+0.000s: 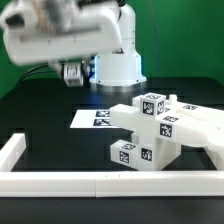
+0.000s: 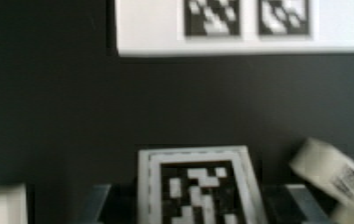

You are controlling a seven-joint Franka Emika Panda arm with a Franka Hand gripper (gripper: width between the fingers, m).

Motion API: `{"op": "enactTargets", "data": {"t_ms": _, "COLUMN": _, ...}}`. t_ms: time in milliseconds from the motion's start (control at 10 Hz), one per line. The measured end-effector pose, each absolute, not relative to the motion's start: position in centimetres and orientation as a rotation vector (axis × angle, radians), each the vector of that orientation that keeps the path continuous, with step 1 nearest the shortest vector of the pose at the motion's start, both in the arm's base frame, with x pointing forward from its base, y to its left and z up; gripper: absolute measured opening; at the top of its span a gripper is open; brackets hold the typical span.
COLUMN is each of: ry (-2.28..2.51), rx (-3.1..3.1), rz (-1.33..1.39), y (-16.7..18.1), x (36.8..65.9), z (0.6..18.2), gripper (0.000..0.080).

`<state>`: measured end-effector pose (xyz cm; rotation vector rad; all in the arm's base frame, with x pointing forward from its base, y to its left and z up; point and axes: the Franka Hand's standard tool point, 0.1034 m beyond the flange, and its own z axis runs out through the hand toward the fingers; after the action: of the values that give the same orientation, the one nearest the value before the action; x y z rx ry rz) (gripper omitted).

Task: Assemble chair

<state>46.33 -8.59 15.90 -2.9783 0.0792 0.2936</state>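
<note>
On the table, chair parts (image 1: 160, 125) bear square tags (no readable writing); gripper (image 1: 72, 75) state unclear.

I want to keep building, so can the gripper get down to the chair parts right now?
Probably yes. The gripper hangs above the table, and the chair parts sit in the open with nothing over them. The wrist view shows a tagged part close by, between the fingers.

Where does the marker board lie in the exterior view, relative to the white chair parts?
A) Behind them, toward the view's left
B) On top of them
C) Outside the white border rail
A: the marker board lies flat on the dark table behind and left of the chair parts.
</note>
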Motion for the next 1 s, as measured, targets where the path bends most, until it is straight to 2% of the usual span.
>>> {"op": "enactTargets", "data": {"t_ms": 100, "ry": 0.082, "rx": -3.001, "rz": 0.198, "y": -7.7, "x": 46.6, "z": 16.5, "gripper": 0.0281}}
{"op": "enactTargets", "data": {"t_ms": 200, "ry": 0.098, "rx": -3.013, "rz": 0.14, "y": -8.2, "x": 46.1, "z": 16.0, "gripper": 0.0281}}
{"op": "enactTargets", "data": {"t_ms": 500, "ry": 0.125, "rx": -3.051, "rz": -0.133, "y": -8.4, "x": 46.7, "z": 16.0, "gripper": 0.0281}}
{"op": "enactTargets", "data": {"t_ms": 700, "ry": 0.138, "rx": -3.058, "rz": -0.386, "y": -4.4, "x": 48.5, "z": 16.9, "gripper": 0.0281}}
{"op": "enactTargets", "data": {"t_ms": 900, "ry": 0.185, "rx": -3.026, "rz": -0.603, "y": -0.3, "x": 50.6, "z": 17.1, "gripper": 0.0281}}
{"op": "enactTargets", "data": {"t_ms": 1000, "ry": 0.188, "rx": -2.997, "rz": -0.746, "y": 2.1, "x": 50.6, "z": 17.4, "gripper": 0.0281}}
